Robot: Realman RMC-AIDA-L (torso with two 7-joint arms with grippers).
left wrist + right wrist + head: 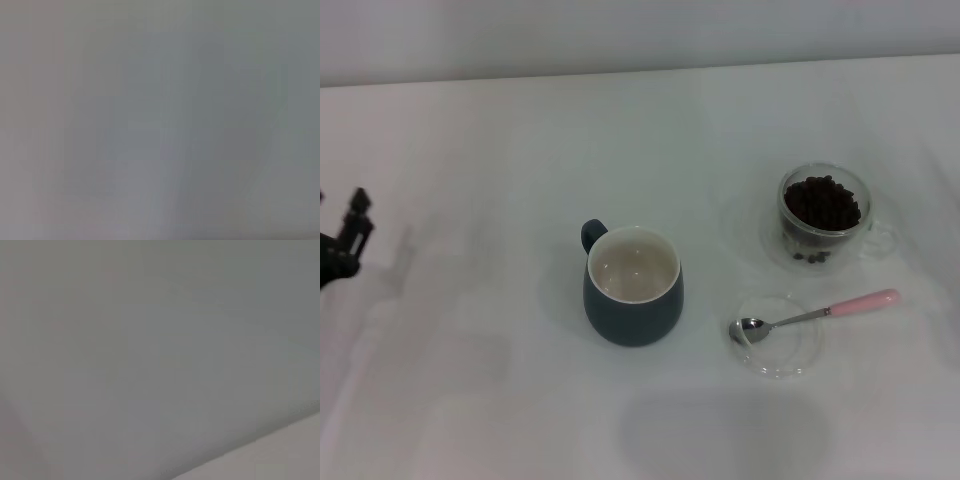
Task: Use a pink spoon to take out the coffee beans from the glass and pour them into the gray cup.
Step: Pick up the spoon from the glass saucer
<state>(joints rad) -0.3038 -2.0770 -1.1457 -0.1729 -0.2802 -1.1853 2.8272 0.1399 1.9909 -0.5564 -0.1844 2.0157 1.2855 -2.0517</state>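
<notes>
In the head view the pink spoon (815, 315) lies with its metal bowl in a flat clear glass dish (778, 336) and its pink handle pointing right. The glass (823, 215) stands behind it at the right, holding a heap of coffee beans (821, 203). The gray cup (632, 285) stands in the middle, upright, with nothing in its cream inside and its handle at the back left. My left gripper (342, 240) is at the far left edge, well away from everything. My right gripper is out of view. Both wrist views show only blank grey surface.
The things stand on a white table (470, 380) with a pale wall behind its far edge. A faint clear saucer (745, 235) lies under the glass.
</notes>
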